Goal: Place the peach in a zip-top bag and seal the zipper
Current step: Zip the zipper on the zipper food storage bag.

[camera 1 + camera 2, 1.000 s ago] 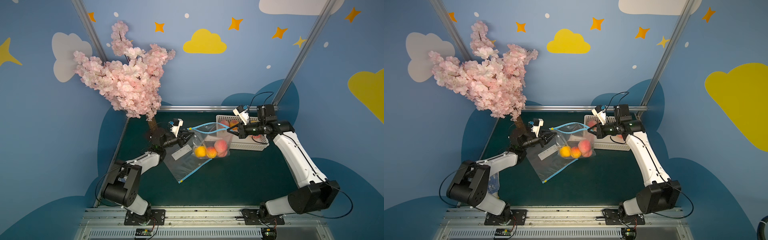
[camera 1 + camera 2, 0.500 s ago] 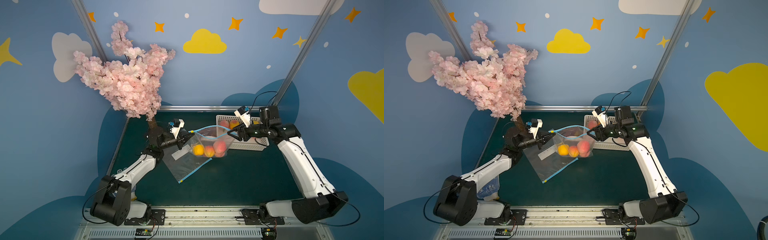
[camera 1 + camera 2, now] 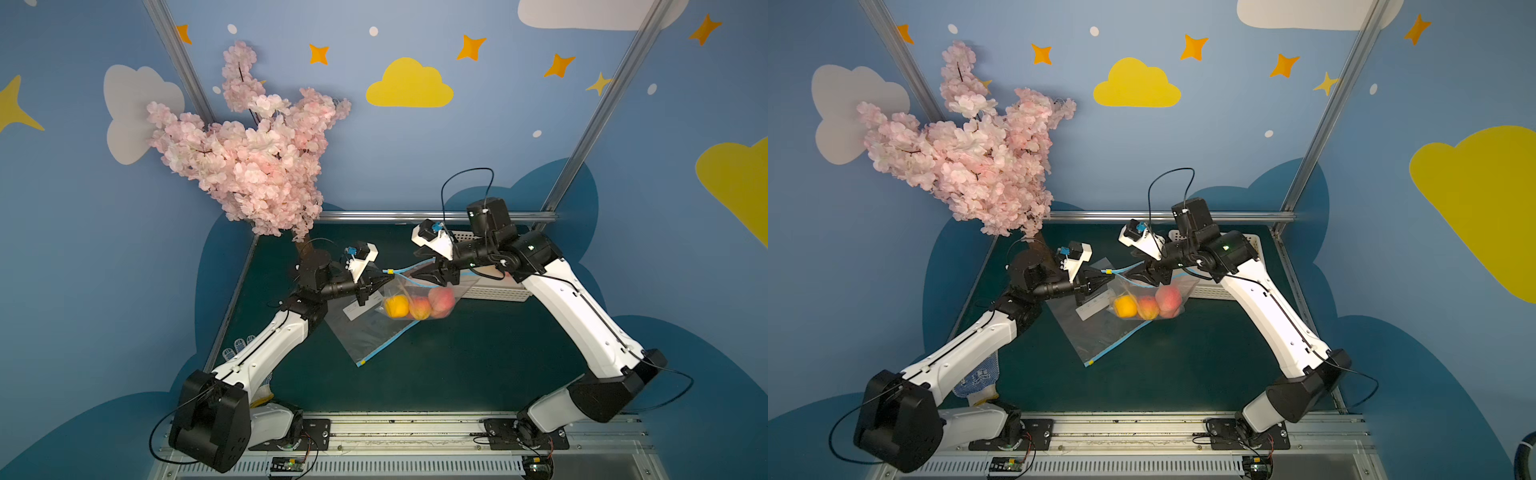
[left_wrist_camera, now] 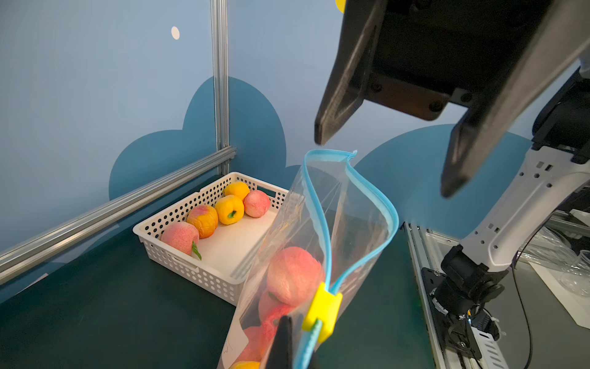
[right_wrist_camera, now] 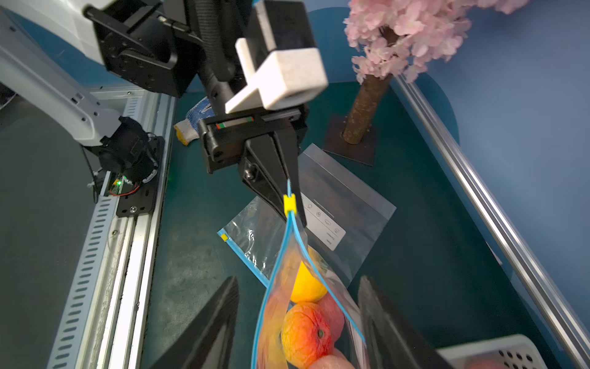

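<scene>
Left gripper (image 5: 291, 193) is pinched shut on the bag (image 4: 351, 223) at its zipper end, just behind the yellow slider (image 4: 322, 311). So the bag hangs from it w/ the mouth up, and the fruit can't roll out. Right gripper (image 4: 383, 163) stands open, jaws apart on both sides of the bag's mouth near the slider and not touching it, as far as I see. Prob. it is moving in to take the zipper at the slider end, for sealing.

Peach (image 3: 441, 299) is already inside, at the bottom w/ three other fruits. In a top view it is approx. 4 o'clock from the left gripper and 5 o'clock from the right one. Mouth is not yet zipped. Basket (image 4: 191, 265) w/ more fruit sits at 3 o'clock, and a spare bag (image 3: 365, 336) lies flat at 6 o'clock.
</scene>
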Motion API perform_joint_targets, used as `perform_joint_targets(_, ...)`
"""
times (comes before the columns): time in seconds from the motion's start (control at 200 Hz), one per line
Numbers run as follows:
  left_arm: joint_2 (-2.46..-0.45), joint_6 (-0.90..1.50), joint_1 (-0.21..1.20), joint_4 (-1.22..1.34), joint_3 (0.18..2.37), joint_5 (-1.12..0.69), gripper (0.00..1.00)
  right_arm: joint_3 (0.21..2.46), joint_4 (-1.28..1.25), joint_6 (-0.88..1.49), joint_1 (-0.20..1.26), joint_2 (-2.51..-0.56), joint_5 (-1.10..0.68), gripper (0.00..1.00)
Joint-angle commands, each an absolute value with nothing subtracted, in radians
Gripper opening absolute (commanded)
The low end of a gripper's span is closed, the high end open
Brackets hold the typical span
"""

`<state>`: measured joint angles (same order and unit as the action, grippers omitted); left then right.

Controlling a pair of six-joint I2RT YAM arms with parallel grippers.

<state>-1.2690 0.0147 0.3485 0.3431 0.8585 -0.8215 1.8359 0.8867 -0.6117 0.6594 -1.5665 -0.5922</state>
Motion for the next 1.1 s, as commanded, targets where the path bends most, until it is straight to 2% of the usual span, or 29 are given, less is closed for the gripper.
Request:
perform_joint_targets(0.0, -1.253, -0.001, 0.353, 0.319, 0.882, -0.848, 0.03, 1.902, 0.943, -0.722, 0.700, -1.618, -0.600, 0.59)
perform_joint_targets(0.15, -1.249, -0.003, 0.355, 0.317, 0.881, -0.849, 0.03, 1.951, 0.936, -0.739, 0.722, -1.684, -0.578, 0.54)
perform_joint_targets(0.365, -1.247, 0.000, 0.358, 0.317, 0.880, -0.848, 0.03, 1.990, 1.005, -0.791, 0.738, -1.737, -0.608, 0.35)
perform_joint_targets(0.596, -1.246, 0.002, 0.359, 0.320, 0.880, -0.849, 0.03, 1.990, 0.989, -0.774, 0.747, -1.753, -0.612, 0.23)
perform_joint_targets(0.731, -1.241, 0.004, 0.359, 0.321, 0.874, -0.849, 0.03, 1.991, 0.982, -0.767, 0.748, -1.761, -0.591, 0.09)
perform_joint_targets(0.891, -1.228, 0.000, 0.359, 0.322, 0.864, -0.844, 0.03, 1.973, 0.981, -0.780, 0.747, -1.751, -0.545, 0.01)
perform_joint_targets(1.056, -1.206, -0.011, 0.357, 0.321, 0.838, -0.823, 0.27, 1.973, 0.980, -0.782, 0.747, -1.746, -0.547, 0.00)
perform_joint_targets(1.096, -1.203, -0.010, 0.359, 0.326, 0.835, -0.824, 0.30, 1.973, 0.980, -0.782, 0.747, -1.746, -0.555, 0.00)
